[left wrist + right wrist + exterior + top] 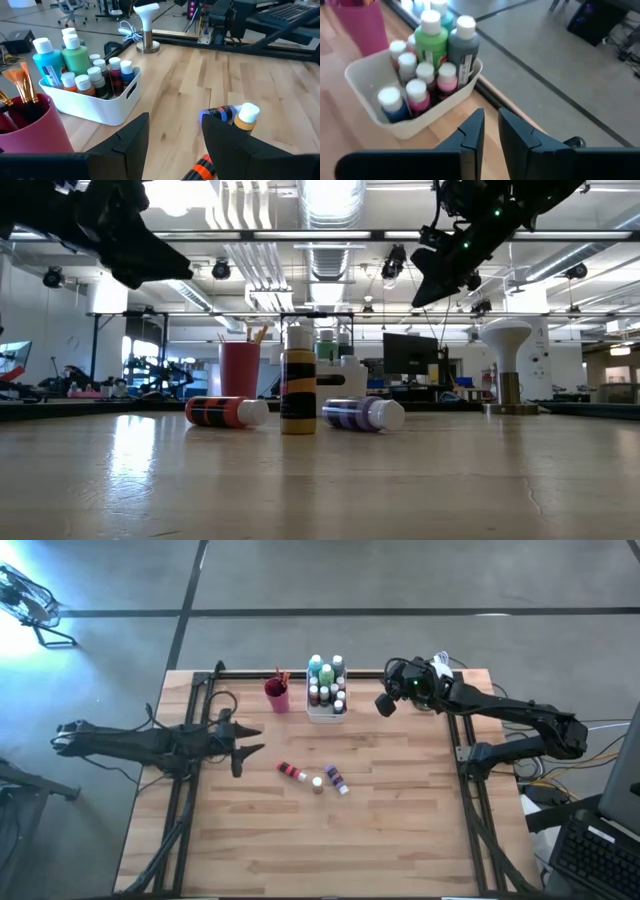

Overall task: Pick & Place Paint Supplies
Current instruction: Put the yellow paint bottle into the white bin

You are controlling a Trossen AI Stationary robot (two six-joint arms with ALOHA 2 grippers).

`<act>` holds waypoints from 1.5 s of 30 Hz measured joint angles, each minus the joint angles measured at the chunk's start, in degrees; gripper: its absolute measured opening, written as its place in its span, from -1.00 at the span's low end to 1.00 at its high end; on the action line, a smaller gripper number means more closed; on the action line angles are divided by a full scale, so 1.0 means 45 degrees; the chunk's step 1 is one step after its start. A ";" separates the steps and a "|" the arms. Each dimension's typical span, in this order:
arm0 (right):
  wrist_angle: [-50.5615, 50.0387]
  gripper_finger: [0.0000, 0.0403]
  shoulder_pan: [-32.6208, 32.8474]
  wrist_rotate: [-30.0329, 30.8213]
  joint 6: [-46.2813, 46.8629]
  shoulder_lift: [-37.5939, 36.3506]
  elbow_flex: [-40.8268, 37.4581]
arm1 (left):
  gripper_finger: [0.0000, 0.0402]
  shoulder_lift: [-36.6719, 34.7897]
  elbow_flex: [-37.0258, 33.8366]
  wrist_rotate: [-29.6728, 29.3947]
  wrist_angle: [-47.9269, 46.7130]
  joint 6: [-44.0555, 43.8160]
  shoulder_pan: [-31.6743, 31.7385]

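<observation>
Hovering empty—right gripper (490,132) fingers nearly closed.

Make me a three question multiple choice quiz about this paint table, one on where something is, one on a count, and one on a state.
1. Where is the magenta cup?
A. beside the white tray
B. inside the white tray
C. at the table's front edge

2. How many bottles sit loose on the table outside the tray?
A. one
B. three
C. six

3. How does the yellow bottle stand?
A. upright
B. on its side
C. upside down

Answers:
1. A, the high view shows the cup next to the white tray, on the left arm's side.
2. B, the red bottle, the yellow bottle and the purple bottle are out on the wood.
3. A, the low view shows it standing between the two lying bottles.
</observation>
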 joint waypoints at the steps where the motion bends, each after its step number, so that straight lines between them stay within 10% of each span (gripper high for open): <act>1: -0.0089 -0.77 -0.0025 -0.0094 -0.0085 0.0000 -0.0012 | -0.06 -0.0004 -0.0043 0.0000 0.0028 0.0000 0.0000; 45: -0.0022 -0.84 -0.0083 -0.1099 -0.0175 0.0000 -0.0729 | -0.06 -0.2644 -0.0350 -0.3115 -0.4112 0.1506 0.0010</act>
